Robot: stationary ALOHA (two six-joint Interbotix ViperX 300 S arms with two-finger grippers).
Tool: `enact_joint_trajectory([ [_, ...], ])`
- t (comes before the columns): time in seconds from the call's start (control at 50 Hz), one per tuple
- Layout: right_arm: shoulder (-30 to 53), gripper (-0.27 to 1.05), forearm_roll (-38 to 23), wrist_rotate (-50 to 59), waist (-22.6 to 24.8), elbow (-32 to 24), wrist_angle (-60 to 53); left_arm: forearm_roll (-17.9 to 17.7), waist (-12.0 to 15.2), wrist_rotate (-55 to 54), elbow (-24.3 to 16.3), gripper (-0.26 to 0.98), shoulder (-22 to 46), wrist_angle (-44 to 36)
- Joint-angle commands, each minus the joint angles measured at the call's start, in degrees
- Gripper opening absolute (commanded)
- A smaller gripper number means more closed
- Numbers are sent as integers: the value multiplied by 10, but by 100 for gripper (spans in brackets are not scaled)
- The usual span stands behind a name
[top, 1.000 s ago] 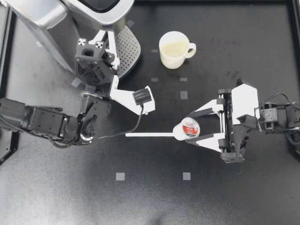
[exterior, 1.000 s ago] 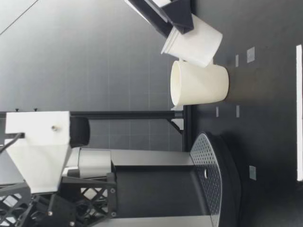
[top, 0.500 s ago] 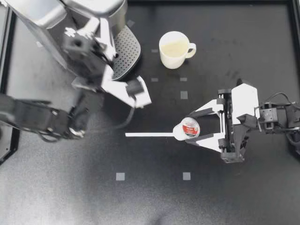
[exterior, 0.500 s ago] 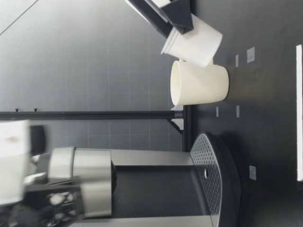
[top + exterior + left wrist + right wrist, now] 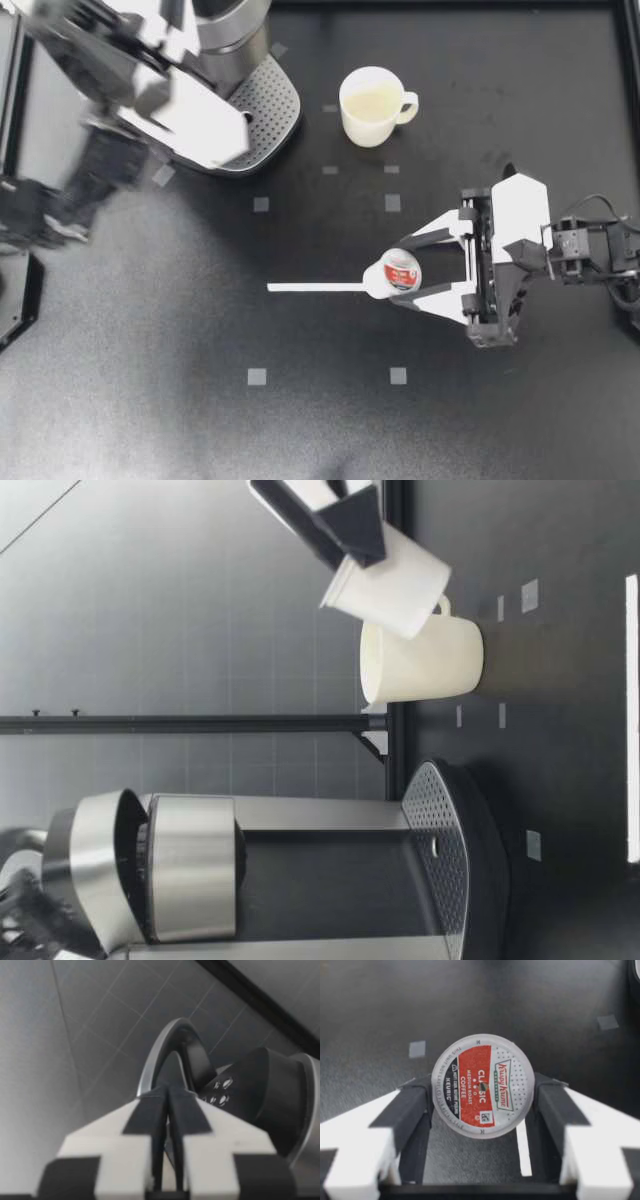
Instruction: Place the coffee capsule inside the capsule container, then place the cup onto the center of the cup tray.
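Note:
My left gripper [image 5: 130, 30] is a blur over the top of the coffee machine [image 5: 225, 35] at the back left. In the left wrist view its fingers [image 5: 150, 1115] are pressed together, with the raised silver lid [image 5: 172, 1035] of the capsule container just ahead. That lid [image 5: 100, 875] stands tilted open. My right gripper [image 5: 402, 272] is shut on the coffee capsule [image 5: 400, 271], whose red and white foil top [image 5: 482, 1085] faces the wrist camera. The capsule [image 5: 390, 575] hangs above the table. The white cup [image 5: 372, 105] stands upright beside the perforated cup tray [image 5: 270, 110].
A thin white strip [image 5: 315, 288] lies on the dark table just left of the capsule. Small grey squares [image 5: 257, 376] mark the surface. The table's black rim [image 5: 625, 60] runs along the right side.
My left arm has swung up and to the left onto the machine's top, and the lid now stands raised. My right gripper has lifted the capsule slightly.

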Motion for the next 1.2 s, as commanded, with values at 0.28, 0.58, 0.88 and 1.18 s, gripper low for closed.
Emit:
enact_joint_trajectory([
  [0.28, -25, 51, -1, 23, -4, -25, -4, -11, 84, -146, 49, 10, -114, -142],
  [0.58, -26, 51, 0, 27, -4, -39, -6, -9, 151, -239, 97, 10, -189, -207],
  [0.88, -30, 51, -1, 26, -4, -55, -17, -4, 199, -277, 111, 10, -213, -254],
  [1.18, -56, 52, -2, -17, -88, -120, -25, 7, 198, -340, 131, 10, -287, -367],
])
